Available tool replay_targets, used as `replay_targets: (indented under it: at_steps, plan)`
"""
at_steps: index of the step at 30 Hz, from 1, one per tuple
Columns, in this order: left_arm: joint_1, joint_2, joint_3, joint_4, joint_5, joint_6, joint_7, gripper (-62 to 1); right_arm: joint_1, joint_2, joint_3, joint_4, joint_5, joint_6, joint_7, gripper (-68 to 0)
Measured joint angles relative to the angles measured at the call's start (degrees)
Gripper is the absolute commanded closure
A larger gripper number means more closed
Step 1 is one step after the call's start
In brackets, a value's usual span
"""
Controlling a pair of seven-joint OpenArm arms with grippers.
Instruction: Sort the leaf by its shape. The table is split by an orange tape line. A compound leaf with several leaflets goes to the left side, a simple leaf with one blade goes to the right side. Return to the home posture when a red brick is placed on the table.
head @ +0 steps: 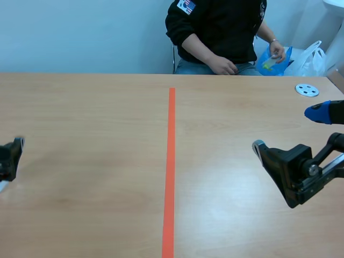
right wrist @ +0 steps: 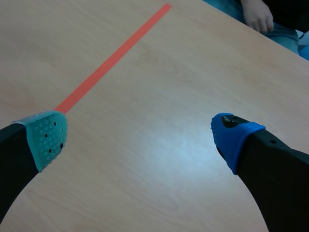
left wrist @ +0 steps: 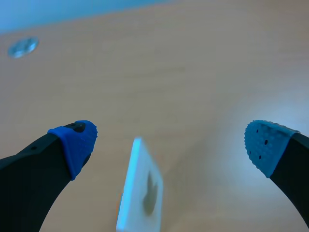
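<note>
On the surface (head: pixel 97 123), either side of the tape line (head: pixel 170 161), no leaf shows, so sorting has not begun; left gripper (left wrist: pixel 171 142) and right gripper (right wrist: pixel 140 137) hang with fingers apart.

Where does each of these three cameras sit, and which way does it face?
Scene view: between the arms, facing across the table to a seated person; left gripper and right gripper show.
Left wrist view: on the left arm, looking down at table and a white card; open fingers show.
Right wrist view: on the right arm, looking down toward the orange tape line; open fingers show.
Shared: scene and right wrist views both show the tape line and the person's hand.
</note>
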Motion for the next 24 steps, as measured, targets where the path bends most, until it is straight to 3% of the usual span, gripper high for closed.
replay_targets:
  at_steps: [6, 10, 16, 24]
  plan:
    - [8.0, -1.5, -0.6, 21.7, -0.4, -5.0, 2.2, -62.3, 0.0, 0.0, 0.0, 0.0, 0.0, 0.0, 0.0, -61.7]
    - [13.5, -1.4, -0.6, 31.4, -0.4, -7.7, 2.3, -62.3, 0.0, 0.0, 0.0, 0.0, 0.0, 0.0, 0.0, -61.7]
    - [18.2, -1.4, -0.4, 37.1, -0.9, -12.9, 2.4, -62.3, 0.0, 0.0, 0.0, 0.0, 0.0, 0.0, 0.0, -61.7]
    - [18.4, -1.3, 6.6, 36.9, -0.5, -13.2, 6.9, -62.3, 0.0, 0.0, 0.0, 0.0, 0.8, 0.0, 0.9, -61.7]
